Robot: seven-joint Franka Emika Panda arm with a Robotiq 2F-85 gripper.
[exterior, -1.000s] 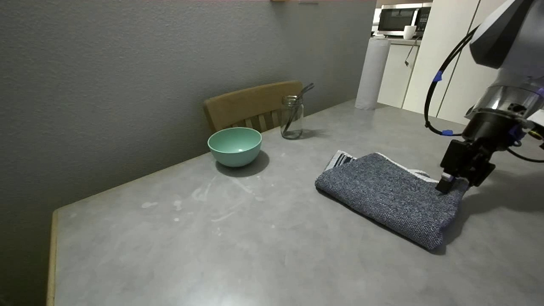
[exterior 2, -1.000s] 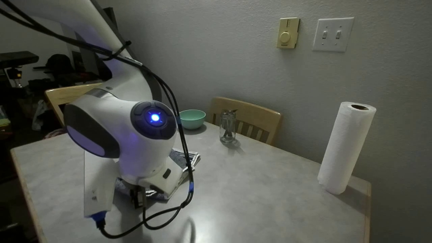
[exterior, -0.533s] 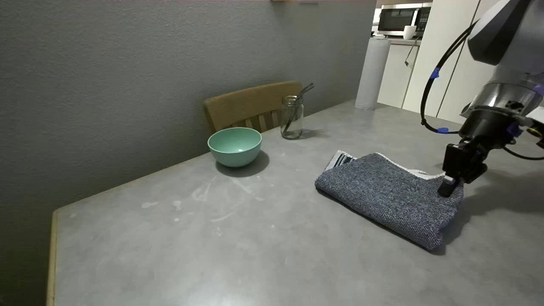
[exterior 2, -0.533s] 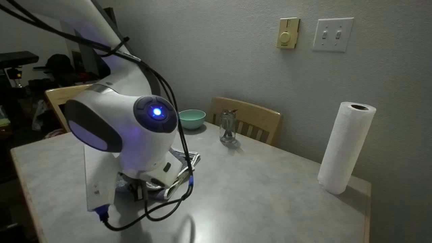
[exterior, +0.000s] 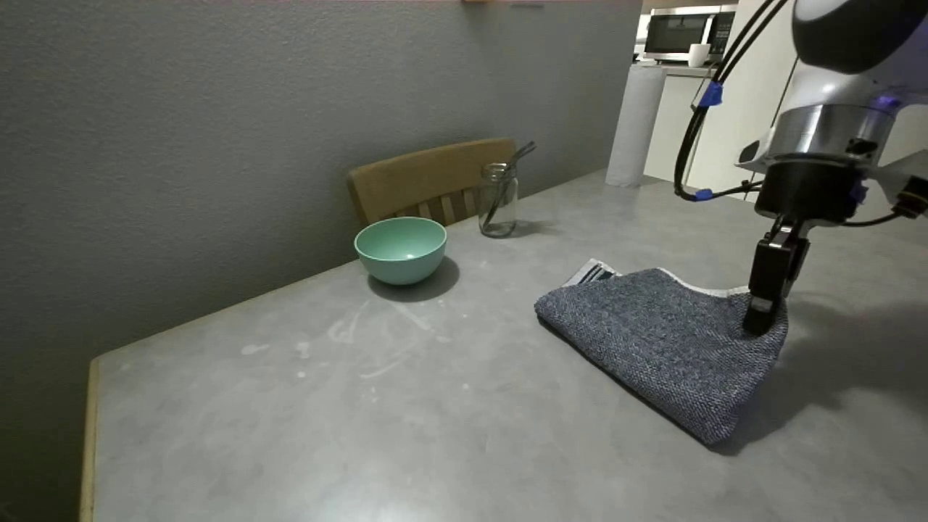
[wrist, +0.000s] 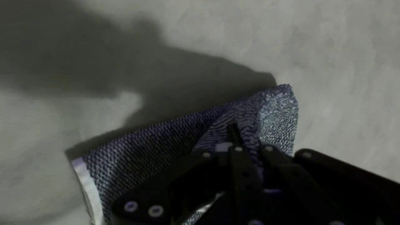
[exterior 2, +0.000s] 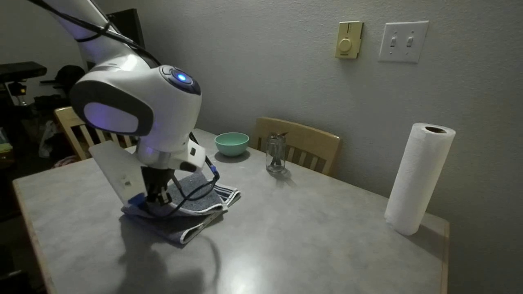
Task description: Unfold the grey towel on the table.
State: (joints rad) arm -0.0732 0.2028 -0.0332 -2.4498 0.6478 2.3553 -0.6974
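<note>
The grey towel [exterior: 656, 341] lay on the table [exterior: 290, 435], about 4 o'clock from the teal bowl [exterior: 401, 254] in an exterior view, and was not yet unfolded. Compared with 0.5 seconds earlier, the robot arm [exterior 2: 173, 110] had risen, and the towel's lowest corner [exterior: 713, 429] had swung toward 8 o'clock. The gripper [exterior: 762, 319], at the towel's 3 o'clock end, was narrow, with cloth pinched inside. In an exterior view the upper layer [exterior 2: 199, 180] stood apart from the lower layer [exterior 2: 175, 228] at 5 o'clock, so 1 fold was probably beginning to open.
</note>
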